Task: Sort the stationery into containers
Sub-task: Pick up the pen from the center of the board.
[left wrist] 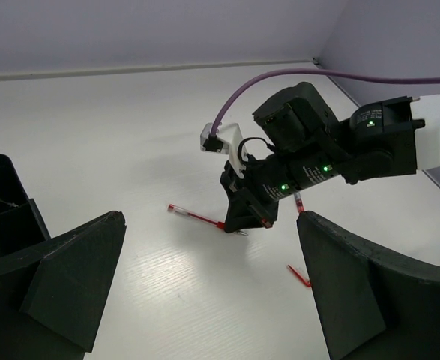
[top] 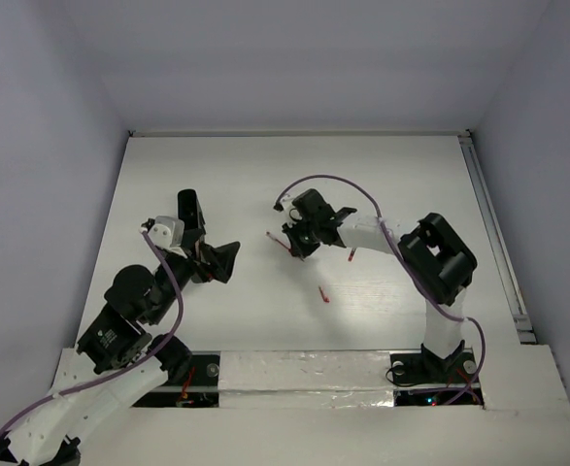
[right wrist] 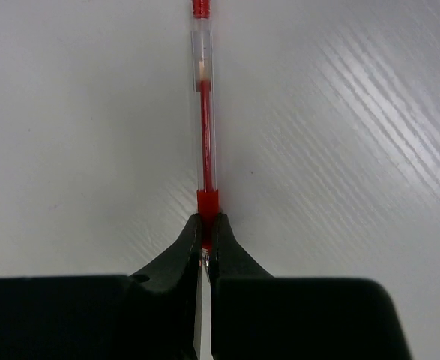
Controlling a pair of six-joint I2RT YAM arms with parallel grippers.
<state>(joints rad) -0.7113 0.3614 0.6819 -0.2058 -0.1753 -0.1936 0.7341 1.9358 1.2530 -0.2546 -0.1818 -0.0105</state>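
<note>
The right fingers (right wrist: 176, 253) are pressed together on the red end of a clear pen (right wrist: 204, 112) with a red refill. Almost no gap shows between them, and the pen's small tip sits in the pinch. The rest of the pen points straight away from the fingers and lies flat on the white surface (top: 411, 175). In the top view, this pen is near the middle of the surface, and its free end points to the left side. The right arm reaches to it from the right, with a purple cable (top: 333, 179) making an arc above the wrist.

The left fingers (left wrist: 70, 277) stand wide apart and hold nothing. They hang over the left part of the surface and face the right arm, well apart from the pen.

The black box (top: 189, 209) is on the left part of the surface, just beyond the left fingers. In the left wrist view it shows at the left edge, partly hidden by one finger, and I cannot tell what is inside.

A second thin red item (top: 352, 256) lies just beside the right wrist on its right side. A small red piece (top: 323, 294) lies alone on the surface, closer to the arm bases.
</note>
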